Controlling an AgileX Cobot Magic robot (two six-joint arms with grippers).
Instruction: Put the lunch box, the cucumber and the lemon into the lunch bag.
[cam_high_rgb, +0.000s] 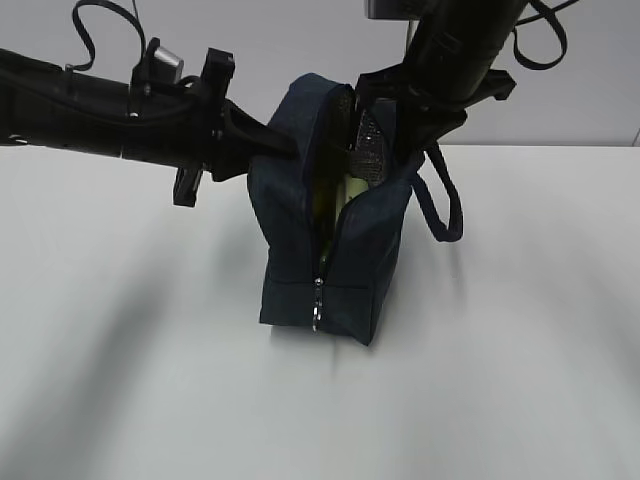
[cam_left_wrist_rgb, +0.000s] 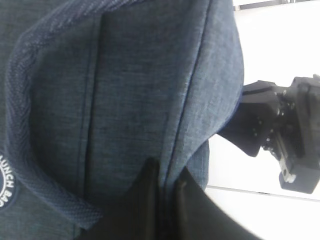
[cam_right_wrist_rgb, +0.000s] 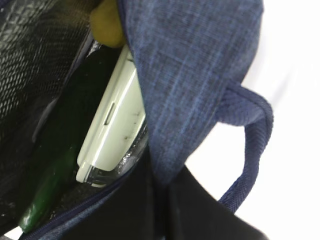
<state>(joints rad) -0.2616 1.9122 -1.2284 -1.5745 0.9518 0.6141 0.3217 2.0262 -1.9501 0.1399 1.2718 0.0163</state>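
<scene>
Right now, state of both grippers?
Left gripper: shut, pinching the lunch bag fabric at its side.
Right gripper: shut on the lunch bag's rim by the opening.

A plain white table fills the lower part of the room, its matte top carrying soft, blurred grey shadows. Behind it rises a bare pale grey wall. The light is even and diffuse.

My exterior camera looks slightly down across the tabletop; both wrist cameras sit pressed close against the lunch bag, which all three share
</scene>
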